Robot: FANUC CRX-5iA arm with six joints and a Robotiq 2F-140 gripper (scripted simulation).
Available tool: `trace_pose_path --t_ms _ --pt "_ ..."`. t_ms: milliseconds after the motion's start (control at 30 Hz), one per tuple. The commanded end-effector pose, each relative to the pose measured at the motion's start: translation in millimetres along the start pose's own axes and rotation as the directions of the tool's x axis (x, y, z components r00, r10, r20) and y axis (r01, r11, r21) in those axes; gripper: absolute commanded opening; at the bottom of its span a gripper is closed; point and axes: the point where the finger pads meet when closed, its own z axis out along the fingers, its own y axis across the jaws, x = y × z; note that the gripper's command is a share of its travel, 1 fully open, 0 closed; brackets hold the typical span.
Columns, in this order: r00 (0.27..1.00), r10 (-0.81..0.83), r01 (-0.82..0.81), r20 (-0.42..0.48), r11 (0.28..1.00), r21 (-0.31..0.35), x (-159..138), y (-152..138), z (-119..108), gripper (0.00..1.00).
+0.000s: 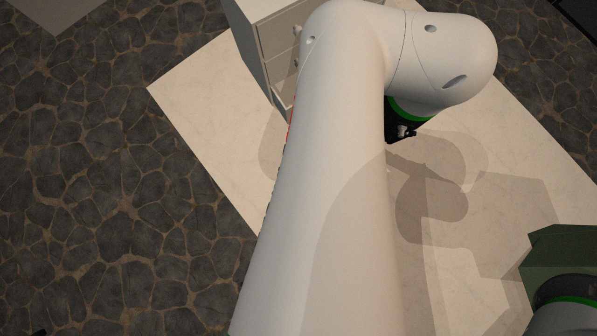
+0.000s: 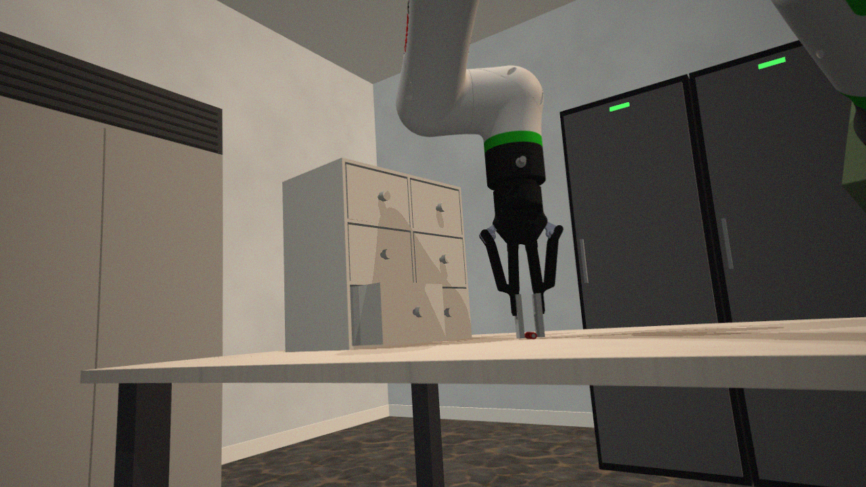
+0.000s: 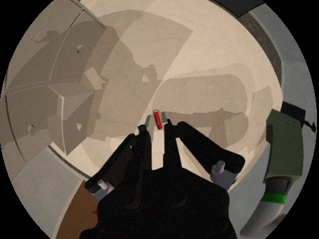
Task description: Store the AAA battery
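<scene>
The chest [image 2: 314,254] sat toward the left of the table [image 2: 423,363], with its bottom-left drawer [image 2: 396,314] pulled partway out. Just right of it, the gripper [image 2: 529,331] pointed straight down, tips at the tabletop. Its fingers [image 2: 519,314] were partly apart, straddling the little red battery [image 2: 531,334] lying on the table, not squeezing it yet.

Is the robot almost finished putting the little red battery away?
Not yet. Done: the bottom left drawer of the chest is pulled out. In hand: the gripper is down at the table, its narrow-set fingers either side of the battery, not squeezing it yet. Left: grab it, drop it in the right drawer, push the drawer shut.
</scene>
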Motion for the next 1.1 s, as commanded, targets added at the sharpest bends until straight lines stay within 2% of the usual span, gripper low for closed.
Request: trace_pose_path --t_ms 0,733,767,1067 --pt "1.0 0.0 0.0 0.0 1.0 -0.001 0.0 0.1 0.6 0.15" --pt "1.0 0.0 0.0 0.0 1.0 -0.001 0.0 0.1 0.8 0.15" --pt "1.0 0.0 0.0 0.0 1.0 -0.001 0.0 0.1 0.8 0.03" --pt "1.0 0.0 0.0 0.0 1.0 -0.001 0.0 0.1 0.8 0.03"
